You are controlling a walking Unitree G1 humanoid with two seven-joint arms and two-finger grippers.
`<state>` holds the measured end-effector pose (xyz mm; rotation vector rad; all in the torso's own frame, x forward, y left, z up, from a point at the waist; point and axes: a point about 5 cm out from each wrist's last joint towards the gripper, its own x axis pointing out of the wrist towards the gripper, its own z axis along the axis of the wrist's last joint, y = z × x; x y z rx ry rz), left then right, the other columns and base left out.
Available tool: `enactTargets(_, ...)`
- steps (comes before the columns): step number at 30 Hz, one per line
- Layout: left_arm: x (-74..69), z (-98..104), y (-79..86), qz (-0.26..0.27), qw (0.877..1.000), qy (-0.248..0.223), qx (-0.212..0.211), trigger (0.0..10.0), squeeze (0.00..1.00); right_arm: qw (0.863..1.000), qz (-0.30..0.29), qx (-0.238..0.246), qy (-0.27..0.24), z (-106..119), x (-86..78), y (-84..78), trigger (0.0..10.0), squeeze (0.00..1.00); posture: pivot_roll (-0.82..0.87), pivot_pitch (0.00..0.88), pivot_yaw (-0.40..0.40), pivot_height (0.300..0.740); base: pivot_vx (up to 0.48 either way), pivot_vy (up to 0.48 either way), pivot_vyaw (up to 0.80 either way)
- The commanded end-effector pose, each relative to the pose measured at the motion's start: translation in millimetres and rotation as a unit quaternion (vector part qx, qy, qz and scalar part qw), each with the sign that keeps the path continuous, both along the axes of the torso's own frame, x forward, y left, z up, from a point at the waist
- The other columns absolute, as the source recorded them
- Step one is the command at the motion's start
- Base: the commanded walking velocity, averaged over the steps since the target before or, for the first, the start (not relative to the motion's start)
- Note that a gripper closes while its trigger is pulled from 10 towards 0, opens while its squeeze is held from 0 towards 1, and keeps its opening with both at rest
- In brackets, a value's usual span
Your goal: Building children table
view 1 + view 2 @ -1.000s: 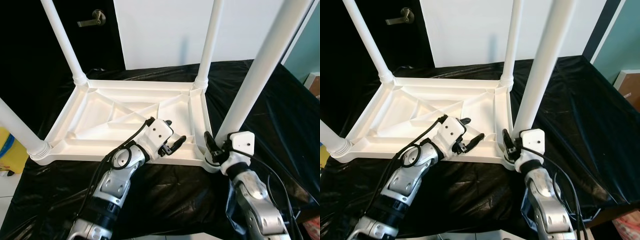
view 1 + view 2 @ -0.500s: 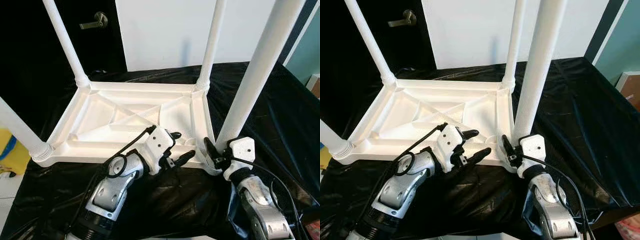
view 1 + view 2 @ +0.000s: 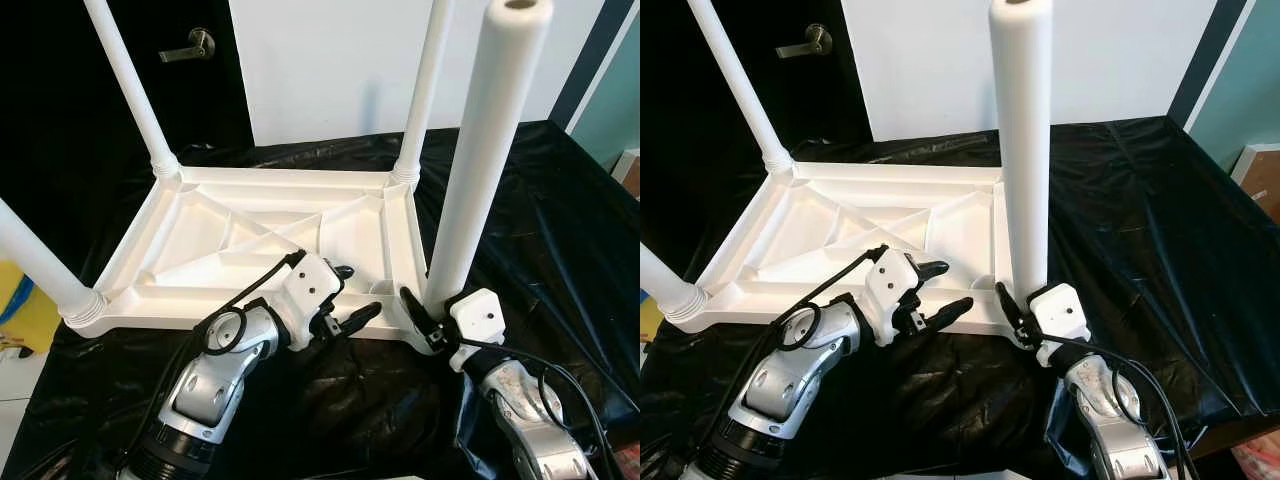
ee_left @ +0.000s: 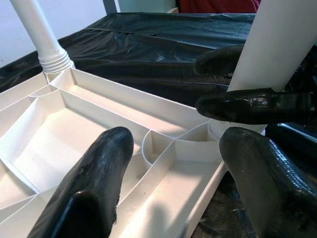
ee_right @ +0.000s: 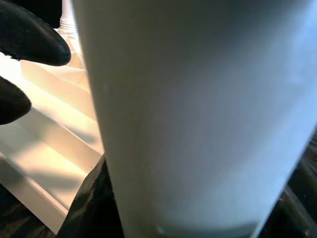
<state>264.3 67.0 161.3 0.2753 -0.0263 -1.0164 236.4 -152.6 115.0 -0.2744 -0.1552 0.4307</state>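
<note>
The white children's table top lies upside down on a black cloth. Three white legs stand in its corners: far left, far right, near left. The thick near right leg stands almost upright at the near right corner. My right gripper is shut on its base; in the right wrist view the leg is pressed close. My left gripper is open at the table top's front rim, just left of that leg, holding nothing. In the left wrist view its fingers frame the ribbed corner.
The black cloth covers the work surface and drops off at the front. Behind are a dark door with a lever handle and a white wall. A yellow object sits low at the left, a box edge at the right.
The near right leg has swung from leaning right to almost upright, held by my right gripper. My left gripper has drawn back from inside the table top to its front rim.
</note>
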Motion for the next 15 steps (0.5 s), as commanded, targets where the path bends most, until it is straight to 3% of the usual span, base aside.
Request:
enactTargets(1,-3.0,0.9,-1.7,-0.012,1.0,0.006,0.001,10.0,0.0,0.997,-0.001,-0.005,0.076,-29.9,-8.0,-2.2,10.0,0.0,-0.07,0.026,0.03,0.74,0.0,0.0,0.0)
enactTargets(3,-2.9,1.4,-1.6,-0.012,1.0,0.005,0.002,10.0,0.0,0.996,-0.005,0.007,0.085,-31.9,-7.4,-2.5,10.0,0.0,-0.07,0.027,0.03,0.74,0.0,0.0,0.0)
enactTargets(4,-3.0,2.2,-1.5,-0.011,1.0,0.004,0.003,10.0,0.0,0.992,-0.023,0.052,0.113,-34.7,-4.3,-3.8,10.0,0.0,-0.07,0.029,0.031,0.74,0.0,0.0,0.0)
enactTargets(5,-3.0,2.3,-1.5,-0.011,1.0,0.004,0.003,10.0,0.0,0.991,-0.026,0.06,0.119,-35.2,-3.6,-4.0,10.0,0.0,-0.07,0.029,0.031,0.74,0.0,0.0,0.0)
enactTargets(15,-3.4,4.7,-0.5,-0.009,1.0,0.003,0.009,10.0,0.0,0.977,-0.073,0.088,0.181,-44.5,6.8,-10.6,10.0,0.0,-0.07,0.036,0.036,0.74,0.0,0.0,0.0)
